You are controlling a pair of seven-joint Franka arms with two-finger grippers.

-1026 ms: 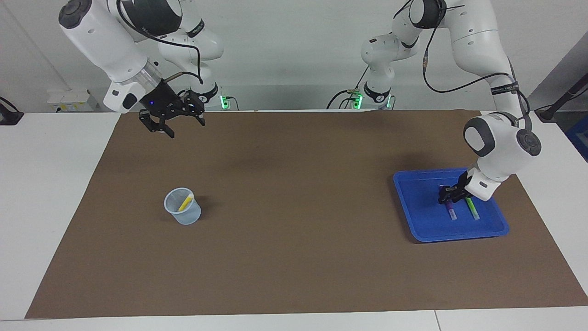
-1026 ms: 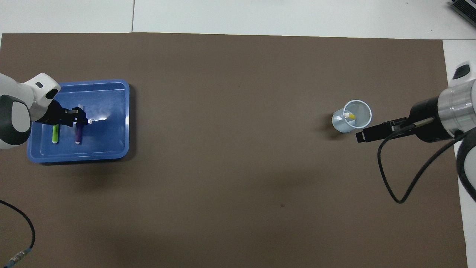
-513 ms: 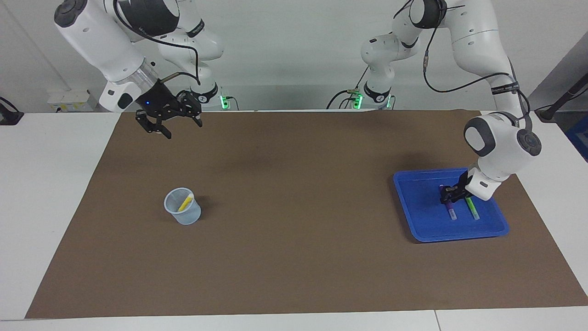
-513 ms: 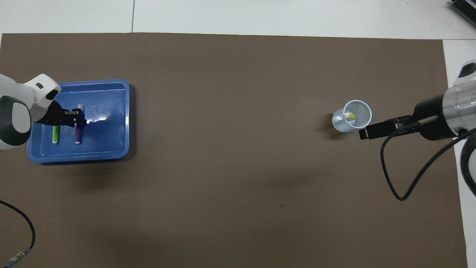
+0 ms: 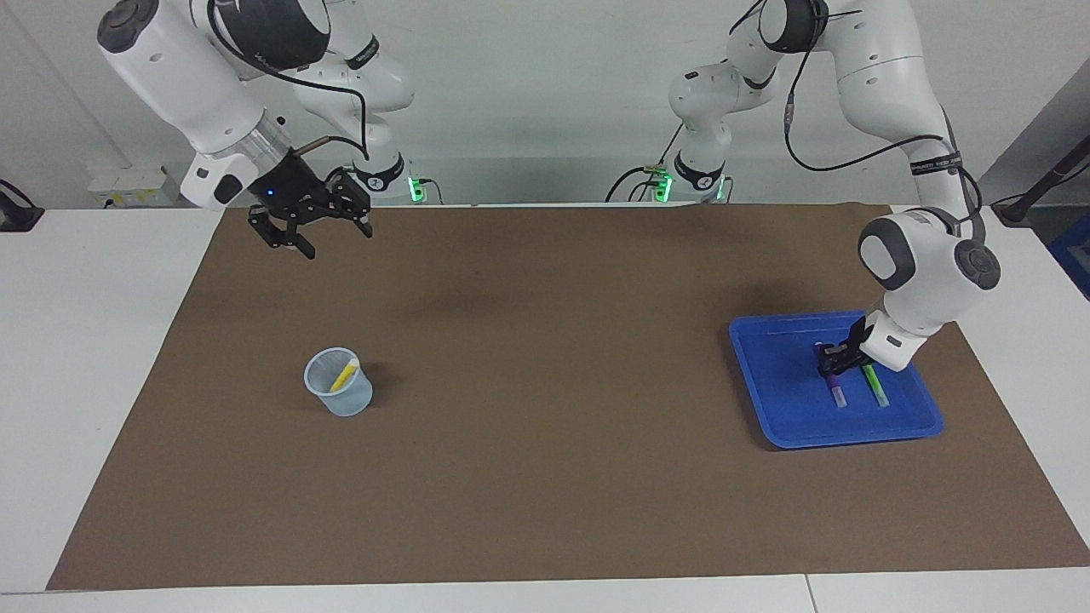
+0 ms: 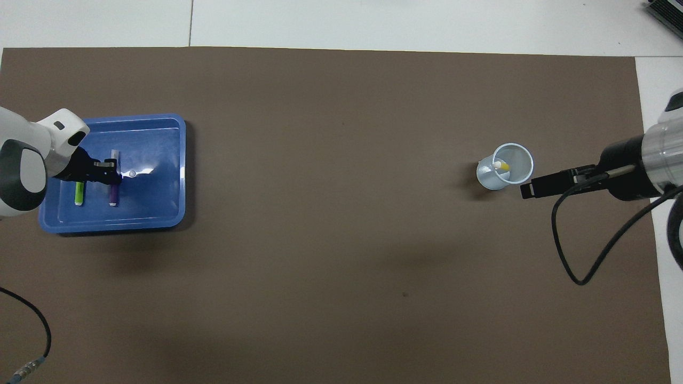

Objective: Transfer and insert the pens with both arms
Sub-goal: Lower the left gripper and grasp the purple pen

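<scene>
Change at left hand: the left hand (image 5: 830, 364) had been drawn in around the purple pen (image 5: 832, 385) in the blue tray (image 5: 771, 387) over the last second, its fingers narrowing from clearly apart to nearly together; whether the pen was fully clamped could not be told
Change at right hand: the right hand (image 5: 311, 228) had been pulled slightly back toward its own base, away from the cup (image 5: 339, 382), with its fingers spread apart and nothing held
Meaning for the task: a grasp on the purple pen was judged to be in progress, with lifting and the pass across to the right arm not yet begun; one of three pens was counted as done
Yellow pen: the yellow pen (image 5: 344, 374) was seen leaning inside the cup, which stood toward the right arm's end of the bench
Green pen: the green pen (image 5: 874, 385) was left lying in the tray just beside the purple one, untouched
Surface: a brown mat (image 5: 545, 409) was spread over most of the white bench (image 5: 94, 358), with tray and cup well apart on it
Room: a plain pale wall (image 5: 528, 94) was seen at the robots' end, with green lights lit at the arm bases
</scene>
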